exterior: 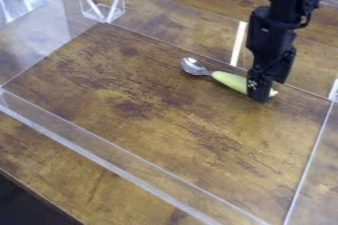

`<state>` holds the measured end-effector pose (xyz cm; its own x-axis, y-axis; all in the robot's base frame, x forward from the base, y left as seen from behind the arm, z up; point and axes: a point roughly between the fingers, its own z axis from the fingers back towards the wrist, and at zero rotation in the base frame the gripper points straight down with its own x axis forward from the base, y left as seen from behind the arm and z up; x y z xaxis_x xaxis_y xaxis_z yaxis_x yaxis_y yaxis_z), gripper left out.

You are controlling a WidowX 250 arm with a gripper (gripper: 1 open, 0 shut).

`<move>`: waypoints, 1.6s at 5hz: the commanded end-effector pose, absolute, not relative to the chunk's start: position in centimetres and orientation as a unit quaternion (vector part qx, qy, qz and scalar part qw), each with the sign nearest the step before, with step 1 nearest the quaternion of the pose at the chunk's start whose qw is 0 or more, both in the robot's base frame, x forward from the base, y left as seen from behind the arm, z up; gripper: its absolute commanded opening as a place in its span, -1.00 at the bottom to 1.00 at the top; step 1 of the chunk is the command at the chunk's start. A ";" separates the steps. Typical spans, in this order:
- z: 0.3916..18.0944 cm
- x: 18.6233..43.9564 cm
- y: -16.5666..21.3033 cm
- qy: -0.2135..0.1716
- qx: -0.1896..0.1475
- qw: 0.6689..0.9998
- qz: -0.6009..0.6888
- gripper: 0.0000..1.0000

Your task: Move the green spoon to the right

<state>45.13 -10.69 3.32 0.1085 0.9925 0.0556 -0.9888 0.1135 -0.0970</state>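
arm: dark, entering at the top left corner and running along the top edge of the view, blurred at the left
wrist: dark, at the upper right, below the arm's far end
gripper (262, 88): black, hanging from the wrist, fingertips lowest
pose: pointing down, leaning slightly, with the fingertips a little left of the wrist
jaws: standing open
sharpness: gripper clearer than the arm's left part

Below and in front of the end effector (264, 89), we see a brown wood-grained worktop (145, 115), with the green spoon (227, 77) lying directly on it, its handle beneath the end effector.
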 end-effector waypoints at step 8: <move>5.4 45.1 -8.6 -0.034 0.017 0.704 0.710 1.00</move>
